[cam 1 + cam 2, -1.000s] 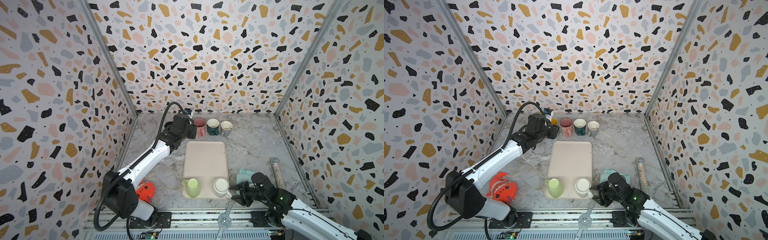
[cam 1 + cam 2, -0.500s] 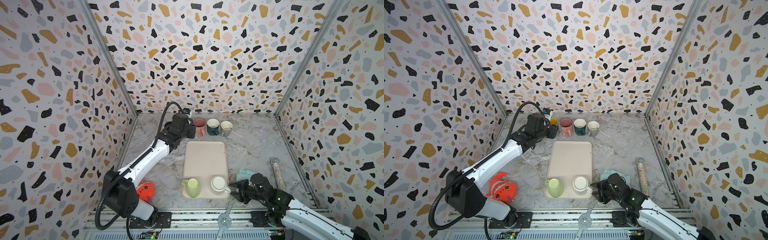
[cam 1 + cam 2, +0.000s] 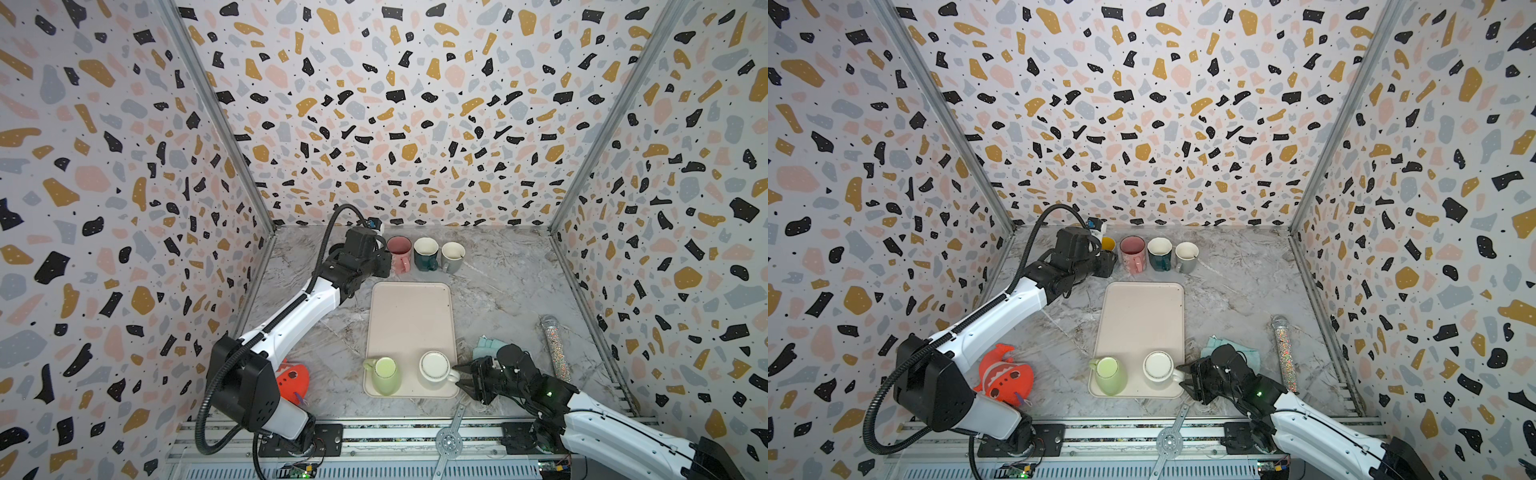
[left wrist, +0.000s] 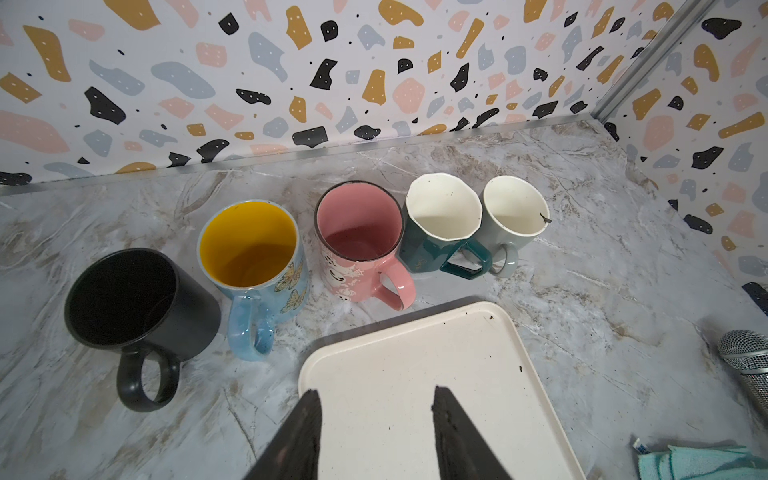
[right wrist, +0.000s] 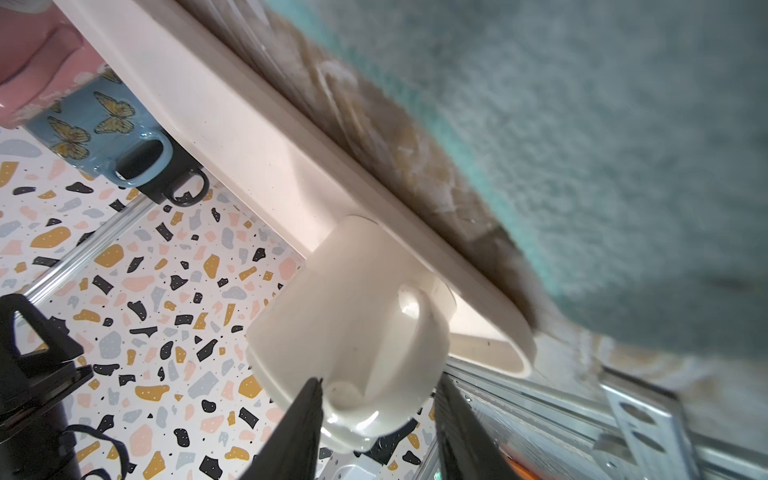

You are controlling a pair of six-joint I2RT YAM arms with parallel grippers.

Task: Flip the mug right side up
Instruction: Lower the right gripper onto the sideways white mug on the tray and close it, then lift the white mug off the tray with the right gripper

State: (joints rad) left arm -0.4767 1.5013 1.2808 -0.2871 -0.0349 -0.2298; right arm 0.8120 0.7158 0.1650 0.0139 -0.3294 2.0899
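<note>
- Both top views: grey marbled surface (image 3: 498, 299), boxed in on three sides by terrazzo-print walls (image 3: 395, 104).
- Centre of the surface: cream tray (image 3: 409, 316), long side running front to back.
- Front left of the surface: orange fish toy (image 3: 293, 380).
- Right of the tray: glittered microphone (image 3: 555, 349), lying flat; nearer the tray, crumpled teal cloth (image 3: 488, 347).
- Left wrist view: five mugs upright in a row behind the tray. Black mug (image 4: 137, 299), butterfly mug (image 4: 253, 257), pink mug (image 4: 359, 245), dark green mug (image 4: 440, 216), grey mug (image 4: 513, 212).
- Tray's front edge: green mug (image 3: 385, 374) at the left corner, white mug (image 3: 434, 366) at the right corner, base up, handle pointing right.
- Left claw (image 4: 376, 392): released, empty, hovering over the tray's far end.
- Right claw (image 3: 460, 377): low at the tray's front right corner, fingers apart either side of the white mug's handle; grasping or merely flanking, impossible to tell.
</note>
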